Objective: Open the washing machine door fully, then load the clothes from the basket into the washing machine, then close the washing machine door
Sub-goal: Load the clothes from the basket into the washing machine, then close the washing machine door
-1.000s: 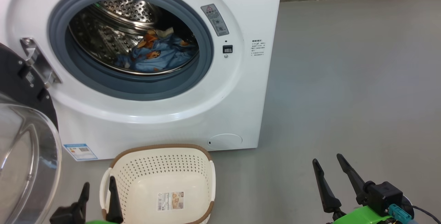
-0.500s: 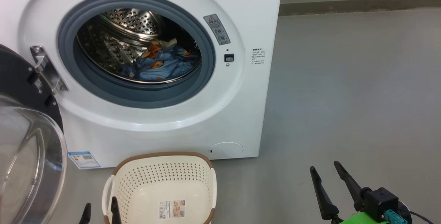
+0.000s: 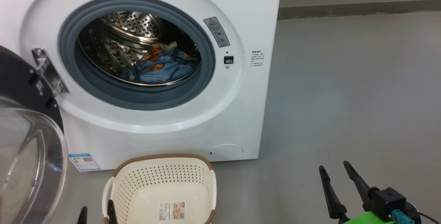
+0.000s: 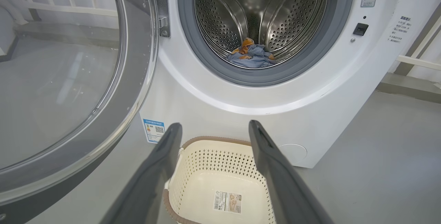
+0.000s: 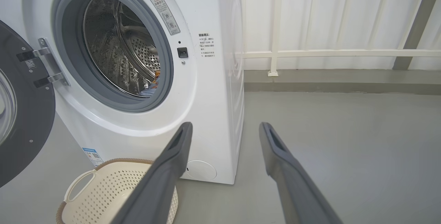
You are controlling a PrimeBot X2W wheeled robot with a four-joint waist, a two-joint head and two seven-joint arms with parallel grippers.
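Both left pincer (image 4: 214, 124) and right pincer (image 5: 225, 124) parted, empty; perforated cream basket (image 3: 162, 173); crumpled blue clothes (image 3: 160, 68) in steel drum (image 3: 129, 24).

In the head view the upper edge cuts off the top of the washing machine (image 3: 241, 10). The door (image 3: 17, 75), at nine o'clock, is cut by the left and bottom edges. The basket (image 3: 162, 156), at six o'clock, loses its near end to the bottom edge. The print on its sticker (image 3: 171, 211), on the blue label (image 3: 84, 161) at eight o'clock and on the warning label (image 3: 216, 31) is too small to read. The left claw (image 3: 96, 210), at seven o'clock, is cut down to two fingertips. The right claw (image 3: 333, 166) runs off the edge at five o'clock. In the right wrist view the clothes (image 5: 155, 79) are mostly hidden behind the grey ring (image 5: 167, 69).
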